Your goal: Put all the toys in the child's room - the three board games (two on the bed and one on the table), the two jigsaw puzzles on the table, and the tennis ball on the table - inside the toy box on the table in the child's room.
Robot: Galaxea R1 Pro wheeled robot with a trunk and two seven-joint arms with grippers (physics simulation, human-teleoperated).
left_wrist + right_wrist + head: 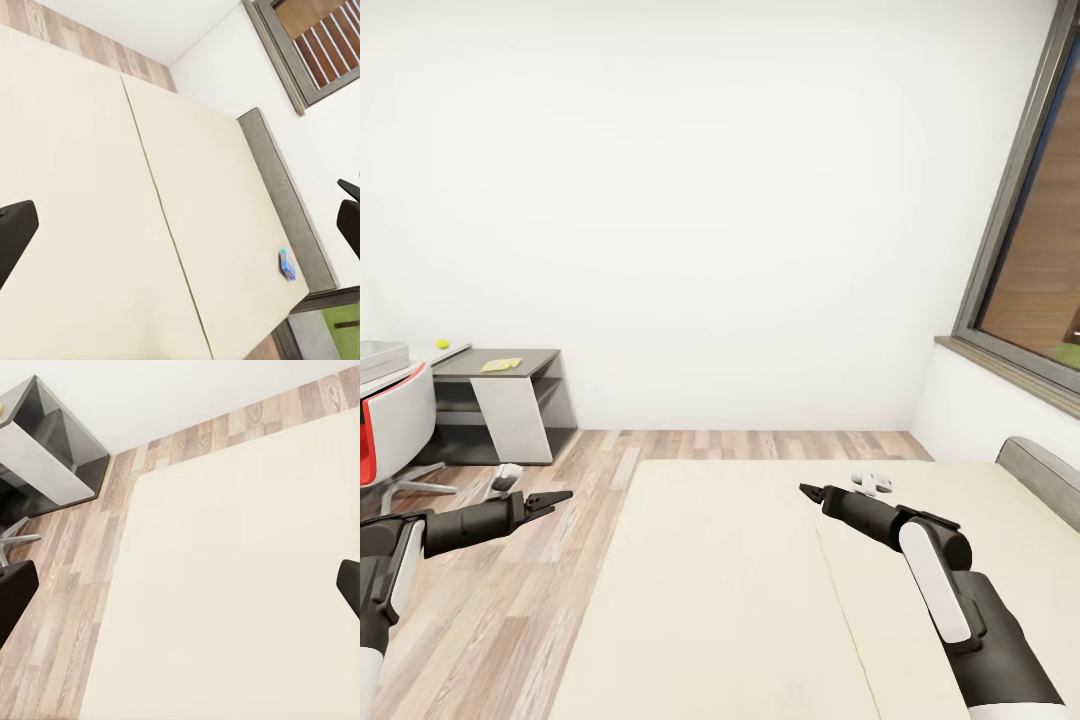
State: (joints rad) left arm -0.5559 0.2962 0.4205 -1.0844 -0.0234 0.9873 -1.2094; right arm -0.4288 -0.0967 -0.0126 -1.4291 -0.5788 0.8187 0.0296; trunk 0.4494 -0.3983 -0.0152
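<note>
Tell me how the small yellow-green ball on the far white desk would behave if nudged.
The small yellow-green ball is round, so it would probably roll freely. It sits on the white desk top with no visible rim nearby, so it might run off. It looks tiny, likely light.

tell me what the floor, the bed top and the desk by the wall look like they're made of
The floor looks like wood plank with a matte finish: staggered boards with grain in brown and grey tones. The bed top looks like plain cream fabric or foam, uniform, with one seam down the middle. The desk looks like painted or laminated board, with a dark grey top and lighter grey panels; it could be either.
</note>
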